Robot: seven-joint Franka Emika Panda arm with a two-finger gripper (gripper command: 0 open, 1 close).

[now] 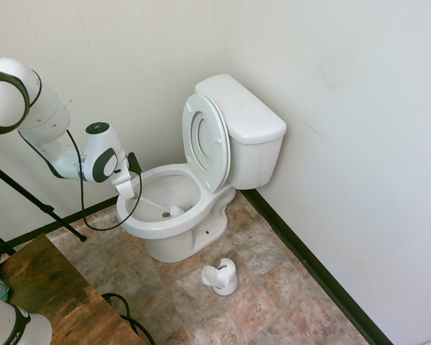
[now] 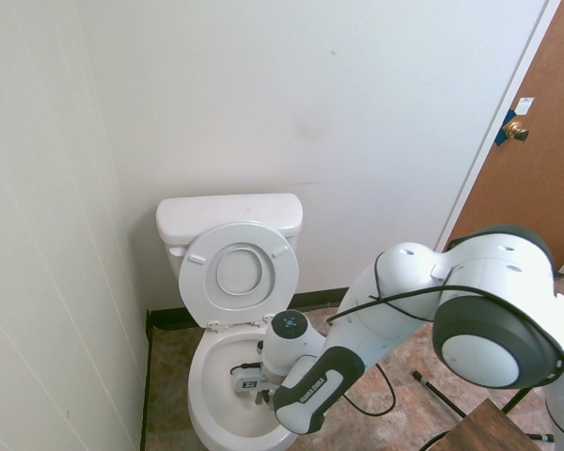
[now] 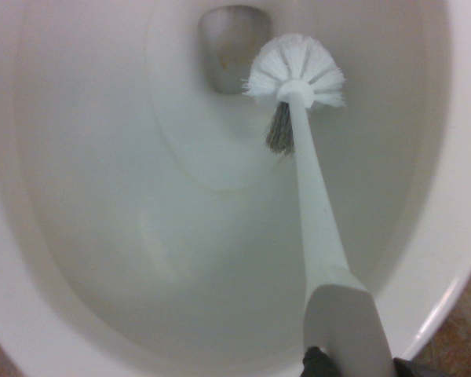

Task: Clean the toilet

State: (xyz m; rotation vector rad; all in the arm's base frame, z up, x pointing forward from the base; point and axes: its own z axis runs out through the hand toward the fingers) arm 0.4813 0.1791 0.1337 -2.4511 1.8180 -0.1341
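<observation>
Jaws of the gripper (image 1: 129,188) are squeezed tight on the white handle of the toilet brush (image 1: 160,208). In the first outside view, the white arm comes in from the left side and bends down over the front rim of the toilet (image 1: 201,183). The gripper points down at the bowl. The brush handle slants from the gripper down into the bowl, and the bristle end sits low inside, near the far wall. The toilet stands in the corner against the walls. Its seat and lid (image 1: 207,141) are tipped up and lean on the boxy tank (image 1: 248,129). A small white brush holder (image 1: 221,277) sits on the tiled floor (image 1: 273,295) just in front of the toilet. A corner of a brown wooden worktop (image 1: 54,291) shows at the bottom left.

In the second outside view, the arm comes in from the right and its big round joints fill the lower right. The gripper (image 2: 260,390) hangs over the open bowl, and the arm hides part of the rim. The toilet (image 2: 227,282) sits by the left wall, with its lid up against the tank. A brown door (image 2: 536,160) is at the far right.

In the wrist view, the toilet brush (image 3: 302,141) reaches into the toilet bowl (image 3: 125,236). Its round white bristle head is close beside the dark drain hole (image 3: 229,43). The bowl looks white and smooth.
</observation>
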